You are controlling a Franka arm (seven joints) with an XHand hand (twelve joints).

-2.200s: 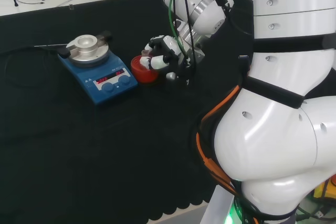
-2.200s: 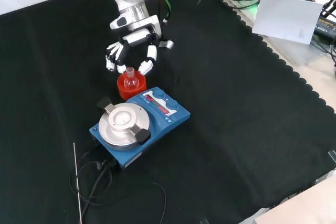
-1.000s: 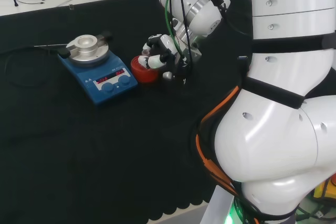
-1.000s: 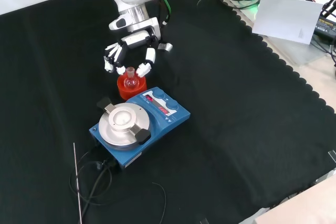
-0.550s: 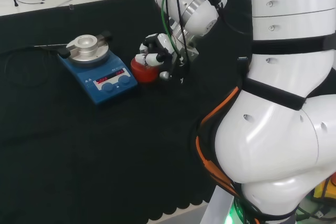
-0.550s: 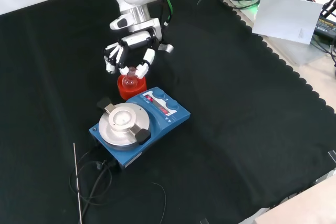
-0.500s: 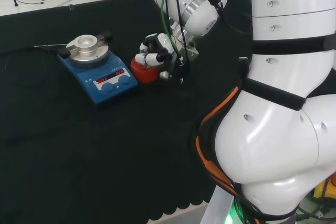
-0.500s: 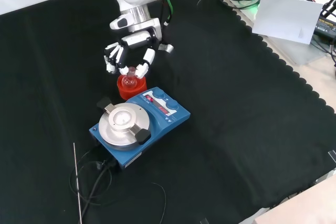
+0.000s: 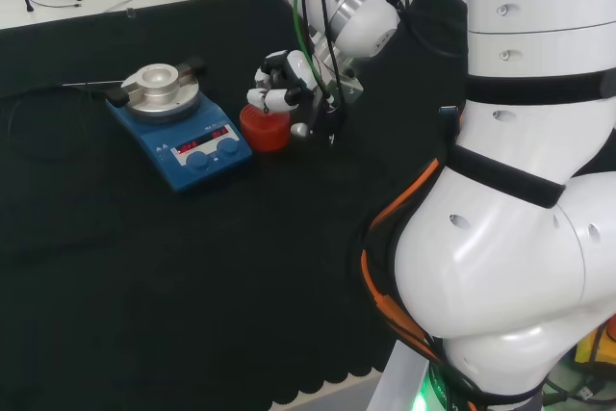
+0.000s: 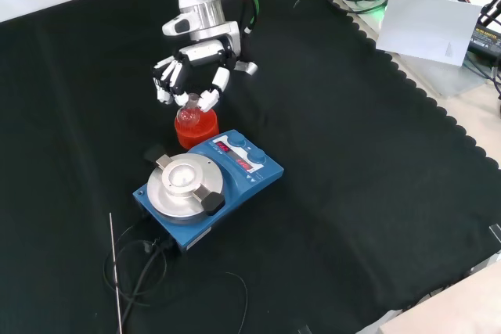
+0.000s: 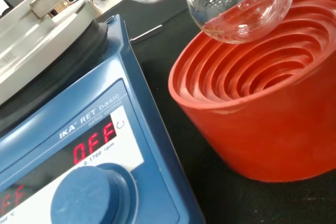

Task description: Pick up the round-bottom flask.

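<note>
The hand (image 10: 190, 70) hangs over the red ribbed stand (image 10: 195, 129) with its fingers (image 10: 210, 93) curled in and pinching the neck of the round-bottom flask (image 10: 191, 111). In the wrist view the flask (image 11: 239, 3) is clear of the stand (image 11: 262, 108) — its glass bulb hangs just above the stepped red rings inside, apart from them, and looks empty. In the front view the bulb shows as a clear globe tinted red by the stand behind it, directly above the stand's mouth. In the head view the hand (image 9: 281, 84) sits just above the stand (image 9: 264, 128), with the arm's white links rising to the right of it. The stand rests on the black cloth of the worktop (image 10: 352, 162), just beside the blue stirrer plate (image 10: 207, 185); in the front view the plate lies nearer the camera than the stand, in the head view (image 9: 179, 127) it lies to the stand's left. The plate has a round silver top (image 10: 180, 180), two blue knobs (image 10: 250, 146) and a lit red display. A black cable (image 10: 133, 271) and a thin rod (image 10: 114, 263) lie on the cloth beyond the plate, toward the bottom of the front view.
</note>
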